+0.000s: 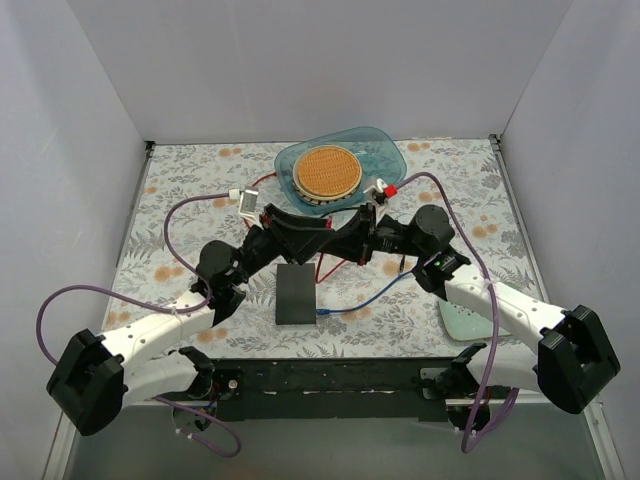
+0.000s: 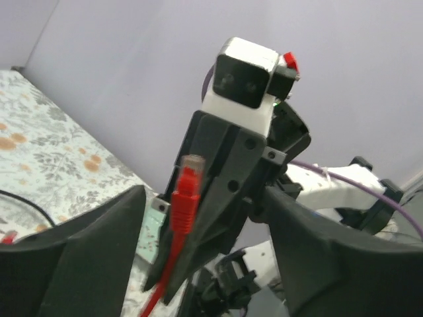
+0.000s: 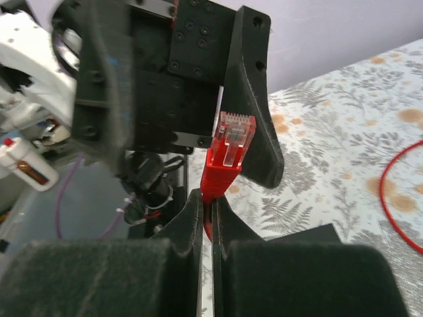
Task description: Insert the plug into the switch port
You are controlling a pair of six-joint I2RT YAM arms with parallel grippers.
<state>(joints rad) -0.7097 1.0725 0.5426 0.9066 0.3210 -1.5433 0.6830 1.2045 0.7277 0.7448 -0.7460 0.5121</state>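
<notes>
The red plug (image 3: pixel 231 142) with its clear tip stands upright above the table. My right gripper (image 3: pixel 208 195) is shut on its red boot and cable just below the tip. In the left wrist view the same plug (image 2: pixel 187 191) lies against the right gripper's black fingers, and my left gripper (image 2: pixel 205 198) is open, its pads wide apart on either side and not touching the plug. From above, both grippers meet in mid-air, left gripper (image 1: pixel 318 232) and right gripper (image 1: pixel 352 240). The black switch (image 1: pixel 295 293) lies flat on the table just below and in front of them.
A blue tray (image 1: pixel 385 150) holding a round woven disc (image 1: pixel 328 172) sits at the back centre. A blue cable (image 1: pixel 365 298) ends beside the switch's near right corner. A pale green pad (image 1: pixel 465 320) lies under the right arm. Red cable (image 1: pixel 325 268) trails under the grippers.
</notes>
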